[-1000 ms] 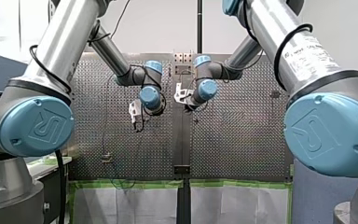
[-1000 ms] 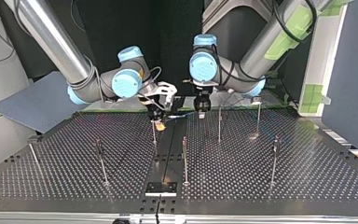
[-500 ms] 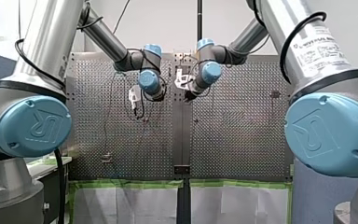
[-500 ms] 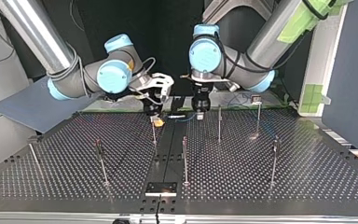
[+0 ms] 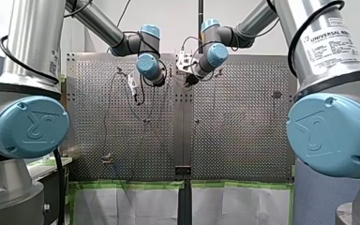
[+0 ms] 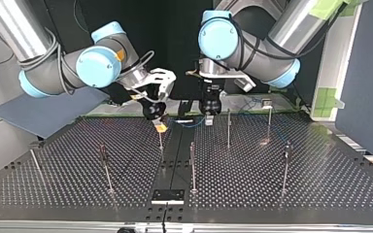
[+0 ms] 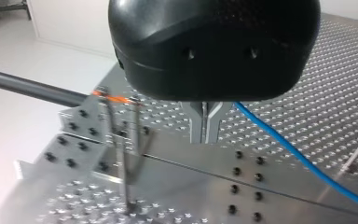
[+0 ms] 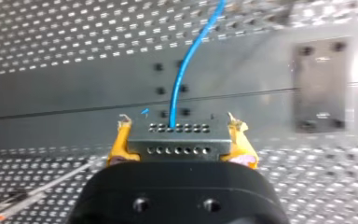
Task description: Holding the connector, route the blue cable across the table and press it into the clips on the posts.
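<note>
The grey connector (image 8: 178, 148) is clamped between the yellow-padded fingers of the right gripper (image 8: 179, 128), above the bench (image 6: 296, 189) at its twelve o'clock in the top view. The blue cable (image 8: 186, 65) runs from it to the left gripper (image 7: 205, 133) at three o'clock, whose metal fingers are pressed together.

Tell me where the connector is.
In the right wrist view, the connector sits between the yellow pads of my right gripper, over the table's centre strip, the blue cable running ahead.
</note>
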Motion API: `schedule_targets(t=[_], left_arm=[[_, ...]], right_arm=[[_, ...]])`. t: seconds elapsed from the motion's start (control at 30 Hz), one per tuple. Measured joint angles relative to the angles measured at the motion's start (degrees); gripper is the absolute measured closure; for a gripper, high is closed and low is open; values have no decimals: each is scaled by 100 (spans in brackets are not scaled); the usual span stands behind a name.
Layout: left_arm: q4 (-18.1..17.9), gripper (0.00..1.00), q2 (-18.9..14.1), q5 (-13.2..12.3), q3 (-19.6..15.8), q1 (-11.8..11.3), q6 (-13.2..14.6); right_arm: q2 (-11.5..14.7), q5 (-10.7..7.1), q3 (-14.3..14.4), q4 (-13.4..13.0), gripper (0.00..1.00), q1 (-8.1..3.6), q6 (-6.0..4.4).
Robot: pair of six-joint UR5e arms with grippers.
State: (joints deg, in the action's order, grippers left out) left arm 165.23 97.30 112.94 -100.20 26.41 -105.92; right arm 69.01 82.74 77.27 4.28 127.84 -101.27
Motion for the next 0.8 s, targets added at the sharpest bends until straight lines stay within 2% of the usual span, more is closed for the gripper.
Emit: schedule_targets(t=[0.13,0.37,0.5,0.63,0.8], left_arm=[[18,98,-181,108,-25,15,28],[-212,98,-430,-51,0,-43,68],[-278,98,-336,-233,99,-124,37],[-281,98,-177,-296,226,-208,39],[-281,98,47,-349,279,-428,59]], right_arm=[[195,1,-2,4,100,0,-2],[497,-21,-5,10,100,-12,-7],[679,-34,-6,6,100,-38,-8],[842,-37,-5,1,100,-73,-2],[844,-36,-5,-6,100,-156,15]])
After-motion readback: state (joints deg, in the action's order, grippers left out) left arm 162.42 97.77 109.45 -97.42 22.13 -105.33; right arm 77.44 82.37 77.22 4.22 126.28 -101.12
